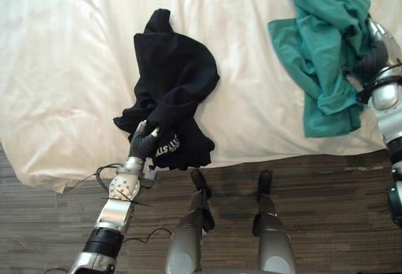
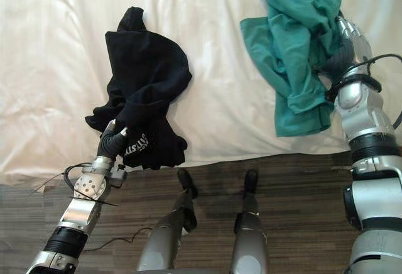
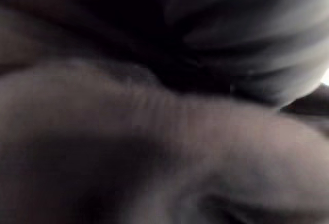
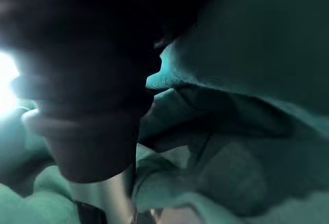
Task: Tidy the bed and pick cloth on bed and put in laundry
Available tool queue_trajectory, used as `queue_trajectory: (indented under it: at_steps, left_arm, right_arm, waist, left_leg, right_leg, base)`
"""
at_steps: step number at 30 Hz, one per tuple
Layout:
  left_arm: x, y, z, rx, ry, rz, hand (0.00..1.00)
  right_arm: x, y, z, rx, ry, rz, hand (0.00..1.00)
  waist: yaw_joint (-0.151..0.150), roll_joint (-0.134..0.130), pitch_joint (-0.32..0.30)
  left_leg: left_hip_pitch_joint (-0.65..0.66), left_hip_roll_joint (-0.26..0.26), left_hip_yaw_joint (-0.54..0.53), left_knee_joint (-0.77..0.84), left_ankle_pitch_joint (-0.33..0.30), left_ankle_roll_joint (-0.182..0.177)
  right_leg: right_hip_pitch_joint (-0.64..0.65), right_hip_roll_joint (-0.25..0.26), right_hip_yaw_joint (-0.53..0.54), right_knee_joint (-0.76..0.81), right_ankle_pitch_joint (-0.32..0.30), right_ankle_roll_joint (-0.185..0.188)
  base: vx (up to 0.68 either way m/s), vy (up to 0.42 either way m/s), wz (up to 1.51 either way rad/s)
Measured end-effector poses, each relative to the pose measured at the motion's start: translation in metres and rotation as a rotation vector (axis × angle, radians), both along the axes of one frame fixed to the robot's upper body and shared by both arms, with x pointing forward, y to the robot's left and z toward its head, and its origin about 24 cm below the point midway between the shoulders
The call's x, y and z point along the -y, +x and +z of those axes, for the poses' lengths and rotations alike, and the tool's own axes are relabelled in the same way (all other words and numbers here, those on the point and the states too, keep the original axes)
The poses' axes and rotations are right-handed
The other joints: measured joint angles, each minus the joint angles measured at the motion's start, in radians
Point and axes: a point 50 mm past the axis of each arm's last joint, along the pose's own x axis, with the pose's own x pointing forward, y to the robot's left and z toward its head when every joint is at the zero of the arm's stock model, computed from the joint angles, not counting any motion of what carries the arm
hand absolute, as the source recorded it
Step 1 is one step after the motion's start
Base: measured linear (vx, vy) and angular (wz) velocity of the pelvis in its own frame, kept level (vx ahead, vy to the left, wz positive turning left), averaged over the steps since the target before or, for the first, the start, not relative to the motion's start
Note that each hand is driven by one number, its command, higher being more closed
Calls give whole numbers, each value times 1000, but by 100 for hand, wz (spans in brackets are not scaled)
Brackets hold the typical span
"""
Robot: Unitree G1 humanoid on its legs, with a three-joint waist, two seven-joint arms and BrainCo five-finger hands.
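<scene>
A rumpled white bed sheet (image 1: 75,66) takes up the upper two-thirds of the head views, with a strip of dark wood-look floor (image 1: 326,186) along the bottom edge. Just left of centre lies a black garment (image 1: 176,79), bunched into a heap with its lower hem at the mattress edge. My left hand (image 1: 144,141) reaches up from the lower left and meets that heap at its lower-left corner. At the upper right, a teal garment (image 1: 320,41) sprawls in loose folds, and my right hand (image 1: 375,53) comes in from the right edge and is buried in its right side. Both wrist views are pressed close against cloth, dark on the left and teal on the right, so I cannot tell whether either hand has closed on its garment. As for progress, I judge the job to be at its opening stage. Both garments lie on the sheet and neither is lifted clear. The sheet is creased and unsmoothed, and the carry to the laundry is ahead of me.
</scene>
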Motion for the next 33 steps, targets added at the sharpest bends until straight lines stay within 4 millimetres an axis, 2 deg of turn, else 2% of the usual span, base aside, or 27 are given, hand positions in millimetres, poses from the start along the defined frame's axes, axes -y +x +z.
queue_trajectory:
  at_steps: [4, 6, 8, 9, 12, 14, 15, 17, 18, 19, 20, 22, 25, 26, 28, 29, 30, 31, 32, 33]
  left_arm:
    - [3, -4, 0, 1, -19, -19, 100]
    - [4, -4, 0, 2, -21, -24, 100]
    - [10, -5, -1, -5, -30, -43, 100]
    - [11, -5, -2, -6, -36, -45, 100]
    - [20, -5, -9, -35, -79, -51, 100]
    - [25, -5, -21, -94, -85, -63, 100]
    - [25, -5, -22, -102, -84, -64, 100]
    - [22, -5, -30, -137, -82, -49, 100]
    - [21, -5, -32, -146, -83, -42, 100]
    - [17, -6, -37, -172, -87, -20, 100]
    - [16, -6, -39, -184, -86, -13, 100]
    - [10, -11, -53, -249, -83, 19, 100]
    - [13, -13, -64, -304, -93, 34, 100]
    - [15, -15, -71, -342, -116, 55, 100]
    - [19, -19, -80, -380, -138, 80, 100]
    - [23, -23, -86, -411, -136, 96, 100]
    - [23, -24, -87, -415, -135, 99, 100]
    - [30, -27, -92, -441, -126, 100, 100]
    - [30, -33, -99, -468, -120, 117, 100]
    - [32, -36, -103, -484, -127, 122, 100]
  right_arm:
    - [9, 0, 18, -28, -53, -43, 100]
    - [9, 1, 20, -35, -51, -45, 100]
    - [13, 0, 20, -42, -42, -54, 100]
    - [13, -1, 19, -42, -37, -56, 100]
    - [14, -1, -6, -48, 83, -38, 100]
    - [9, -4, -48, -37, 303, 18, 100]
    - [6, -5, -57, -36, 345, 32, 100]
    - [-12, -12, -102, -16, 588, 115, 100]
    - [-18, -13, -113, -14, 644, 136, 100]
    - [-34, -21, -143, -20, 776, 166, 100]
    - [-41, -25, -158, -31, 830, 172, 100]
    - [-75, -49, -217, -102, 1042, 179, 100]
    - [-99, -72, -258, -184, 1168, 140, 100]
    - [-110, -84, -275, -228, 1214, 116, 100]
    - [-121, -97, -291, -282, 1242, 102, 100]
    - [-126, -110, -303, -329, 1252, 91, 100]
    - [-126, -112, -304, -334, 1254, 90, 100]
    - [-127, -132, -318, -382, 1264, 52, 100]
    - [-129, -154, -333, -438, 1283, 6, 100]
    - [-130, -161, -337, -450, 1298, -9, 100]
  waist:
    - [11, 9, 4]
    - [14, 10, 4]
    - [29, 9, 4]
    - [30, 9, 4]
    - [34, 8, 4]
    - [30, -3, 1]
    - [28, -5, 1]
    - [10, -32, -12]
    - [4, -40, -16]
    - [3, -69, -34]
    - [1, -84, -42]
    - [1, -144, -82]
    - [-7, -183, -108]
    - [-12, -194, -114]
    - [-13, -206, -124]
    - [-23, -213, -129]
    - [-25, -211, -129]
    - [-39, -210, -134]
    - [-52, -218, -142]
    - [-59, -213, -140]
  left_leg:
    - [-17, -1, -2, 0, 0, 0]
    - [-18, -1, -3, 0, 0, 0]
    - [-16, 0, -2, 0, 0, 0]
    - [-15, 0, -2, 0, 0, 0]
    - [12, 1, -9, 0, 0, 0]
    - [50, 1, -23, 0, -1, -2]
    - [56, 1, -28, 0, -2, -2]
    - [75, 3, -44, 0, -8, -10]
    - [81, 4, -48, 0, -8, -10]
    - [99, 9, -46, 0, -11, -15]
    - [108, 12, -46, 0, -14, -18]
    - [152, 15, -49, 0, -23, -29]
    - [202, 7, -67, 0, -35, -32]
    - [237, -1, -85, 0, -50, -36]
    - [265, -5, -96, 0, -65, -35]
    - [275, -4, -133, 0, -73, -39]
    - [276, -3, -139, 0, -73, -39]
    - [284, -5, -207, 1, -74, -35]
    - [285, -2, -279, 8, -60, -33]
    - [281, -3, -310, 8, -56, -35]
  right_leg:
    - [-16, -3, -1, 1, 0, 1]
    - [-16, -3, -2, 1, 0, 1]
    - [-15, -3, -2, 1, 0, 1]
    - [-14, -3, -3, 1, 0, 1]
    - [21, -1, -19, -1, -1, 1]
    - [66, 0, -30, 1, -14, -3]
    - [74, 1, -34, 1, -16, -4]
    - [102, 7, -51, 2, -33, -2]
    - [111, 8, -52, 3, -37, -4]
    - [123, 9, -52, 8, -47, -7]
    - [132, 9, -52, 11, -53, -6]
    - [178, 10, -60, 15, -73, -6]
    - [242, 11, -96, 17, -99, -3]
    - [283, 2, -110, 38, -126, -1]
    - [281, -14, -105, 123, -173, 2]
    - [280, -20, -69, 201, -208, -12]
    - [279, -19, -59, 211, -211, -14]
    - [267, 3, 81, 309, -241, -57]
    - [229, 43, 238, 416, -313, -100]
    - [229, 65, 309, 439, -344, -86]
  base:
    - [0, 3, 1]
    - [0, 0, 0]
    - [0, 0, 0]
    - [0, 0, 0]
    - [24, 2, 12]
    - [48, -9, 15]
    - [42, -25, 16]
    - [23, -27, 16]
    - [25, -26, 6]
    - [31, -22, 1]
    - [59, -36, -1]
    - [80, -29, 7]
    - [113, -17, 30]
    - [98, 17, 44]
    - [101, 45, 36]
    - [92, 25, 37]
    - [103, 36, 91]
    - [196, 29, 129]
    - [189, 32, 156]
    - [213, -97, 168]
